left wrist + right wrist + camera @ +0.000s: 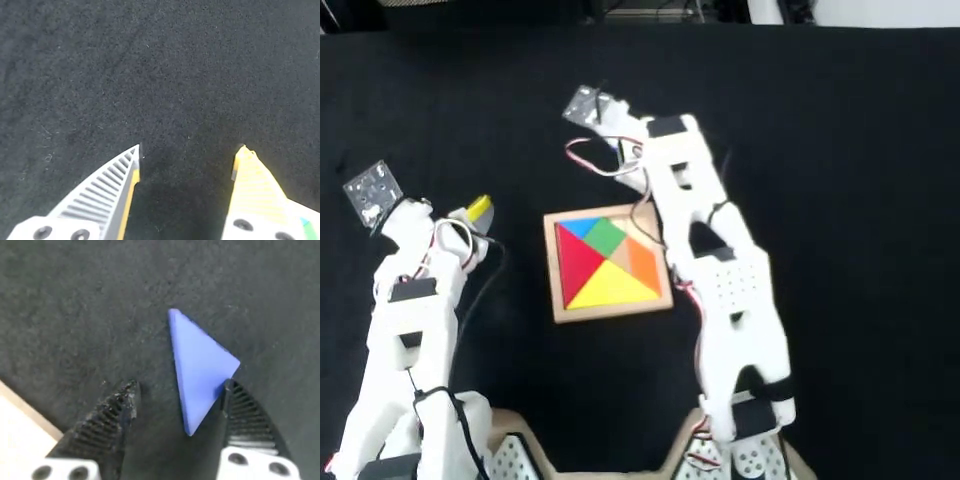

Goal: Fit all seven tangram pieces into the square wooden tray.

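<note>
On the left, the left gripper [190, 150] is held wide open over bare black cloth [160, 60], with nothing between its jaws, well apart from the action.

In the middle, the square wooden tray [613, 311] is seen nearly filled. A light blue triangle [576, 228], a green piece [607, 237], a red triangle [577, 265], a yellow triangle [612, 286] and an orange piece [644, 262] are laid flush inside. A small patch of bare wood appears to show among them.

To the right, the right arm [730, 290] is stretched past the tray's far side. Its right gripper [180, 385] is spread wide around a blue triangle [200, 360] lying flat on the cloth. One finger [240, 410] is touching the piece's corner, while the other is kept apart.

Picking up this triangle is judged to be the step in hand. The jaws are best centred first, so that the piece is squeezed across its middle, not pinched at one corner. They should be kept low to the cloth and closed slowly, so that the thin piece is not flipped or skated away.
</note>
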